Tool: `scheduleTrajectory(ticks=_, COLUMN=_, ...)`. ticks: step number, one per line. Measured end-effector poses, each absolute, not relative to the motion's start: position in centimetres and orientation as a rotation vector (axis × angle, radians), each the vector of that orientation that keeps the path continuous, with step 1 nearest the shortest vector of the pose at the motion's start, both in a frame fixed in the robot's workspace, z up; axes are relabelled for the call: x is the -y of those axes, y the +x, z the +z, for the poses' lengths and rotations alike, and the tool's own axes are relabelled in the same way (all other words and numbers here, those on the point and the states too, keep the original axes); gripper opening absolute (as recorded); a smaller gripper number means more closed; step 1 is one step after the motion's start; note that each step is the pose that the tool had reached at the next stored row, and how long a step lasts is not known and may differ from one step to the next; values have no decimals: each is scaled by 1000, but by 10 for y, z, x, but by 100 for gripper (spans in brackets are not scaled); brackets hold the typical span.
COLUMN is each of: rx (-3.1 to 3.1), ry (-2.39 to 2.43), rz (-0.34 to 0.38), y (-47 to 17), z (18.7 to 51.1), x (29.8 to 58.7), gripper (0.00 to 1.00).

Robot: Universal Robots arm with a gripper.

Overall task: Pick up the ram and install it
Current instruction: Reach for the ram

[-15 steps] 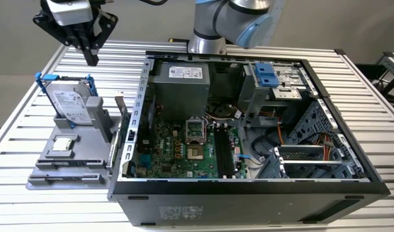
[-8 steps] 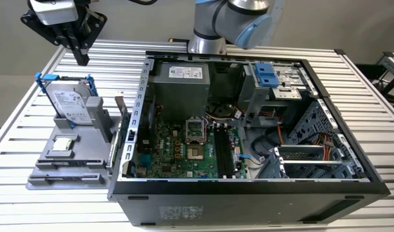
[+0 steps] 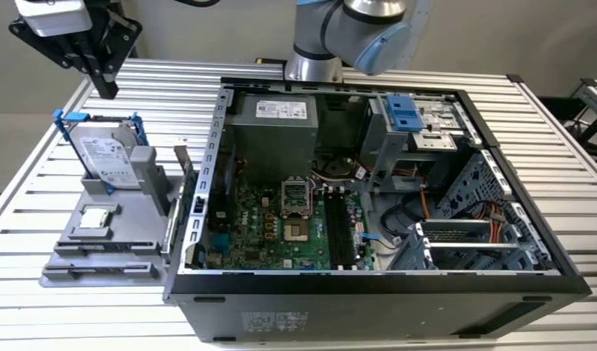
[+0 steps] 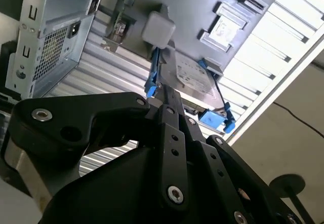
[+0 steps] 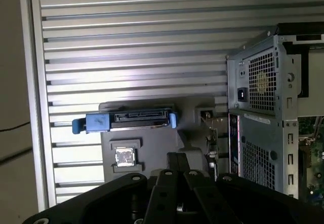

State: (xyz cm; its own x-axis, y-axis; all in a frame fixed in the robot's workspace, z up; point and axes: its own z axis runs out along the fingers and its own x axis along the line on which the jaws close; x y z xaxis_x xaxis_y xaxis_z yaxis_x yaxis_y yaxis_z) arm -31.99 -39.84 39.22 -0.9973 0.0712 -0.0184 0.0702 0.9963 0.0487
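An expansion card with a metal bracket stands on edge at the grey fixture's (image 3: 103, 252) side nearest the case; in the first wrist view the card (image 5: 211, 135) is a narrow strip beside the case wall. My gripper (image 3: 105, 91) hangs high above the table's far corner on the exterior view's left, well clear of the fixture. Its black fingers (image 5: 172, 159) are pressed together with nothing between them, in both wrist views (image 4: 169, 96). The black memory slots (image 3: 338, 232) lie on the green board (image 3: 264, 230) inside the open case.
A silver hard drive in a blue frame (image 3: 108, 155) stands upright on the fixture, with a small square chip (image 3: 96, 218) in front of it. The open computer case (image 3: 377, 289) takes up the table's middle. The arm's base (image 3: 313, 44) rises behind it.
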Motion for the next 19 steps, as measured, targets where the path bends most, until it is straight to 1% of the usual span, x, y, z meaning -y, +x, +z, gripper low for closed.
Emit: scheduleTrajectory(ticks=19, rx=-3121, ry=50, rz=76, y=-361, z=392, x=398, gripper=0)
